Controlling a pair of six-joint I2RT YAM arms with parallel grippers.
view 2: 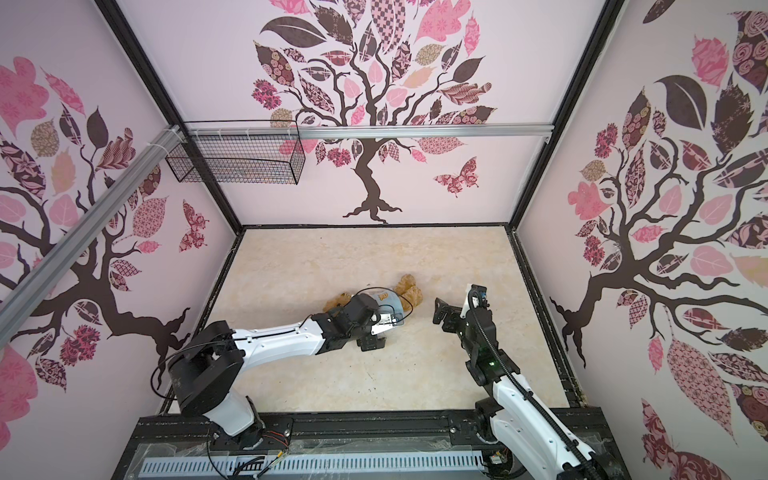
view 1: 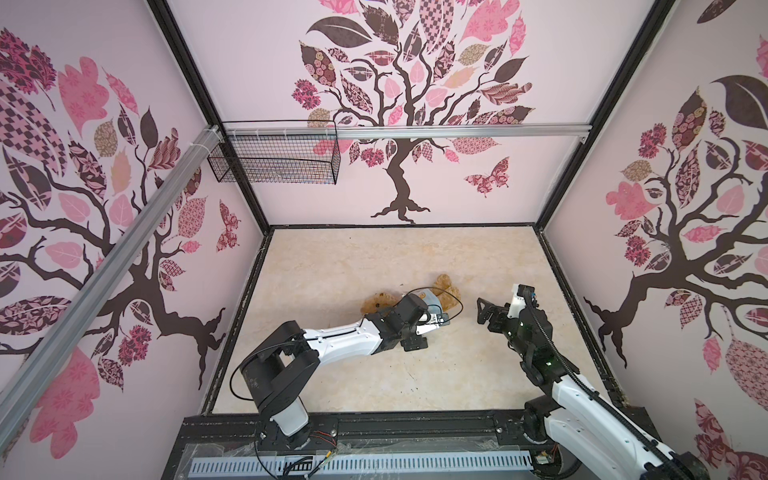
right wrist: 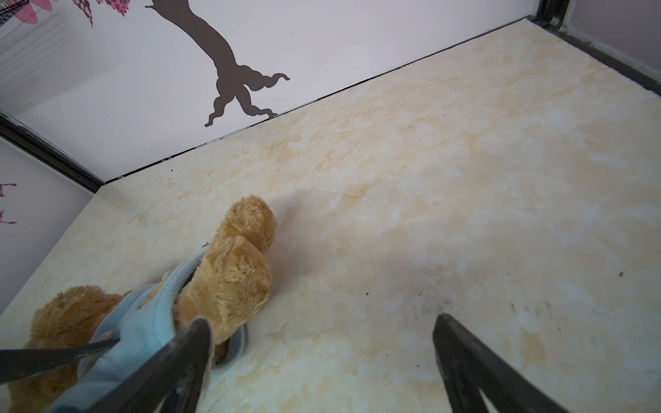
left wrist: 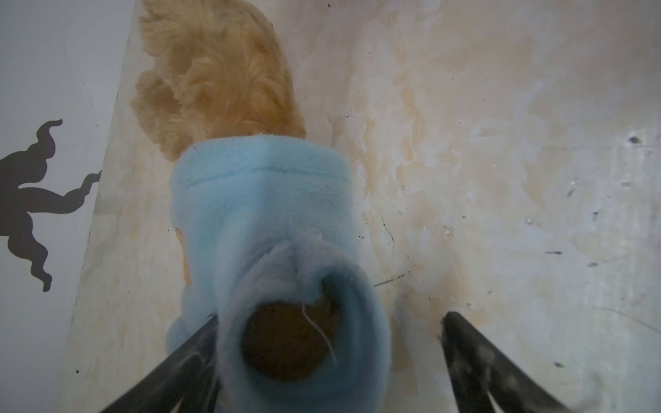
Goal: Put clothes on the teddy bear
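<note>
The teddy bear (view 1: 448, 286) lies on its side mid-table in both top views, its head (view 2: 338, 300) to the left and its legs to the right. A light-blue shirt (left wrist: 261, 193) covers its trunk. My left gripper (left wrist: 331, 318) hangs open over the bear. Its jaws straddle a sleeve opening (left wrist: 304, 339) with dark brown plush inside; one finger touches the sleeve, the other stands apart. My right gripper (view 1: 488, 311) is open and empty just right of the bear's legs (right wrist: 243, 264), one finger (right wrist: 193, 343) close beside them.
A black wire basket (view 1: 274, 156) hangs from the aluminium rail at the back left. Patterned walls close the table on three sides. A black frame rail (view 1: 415, 424) runs along the front, carrying both arm bases.
</note>
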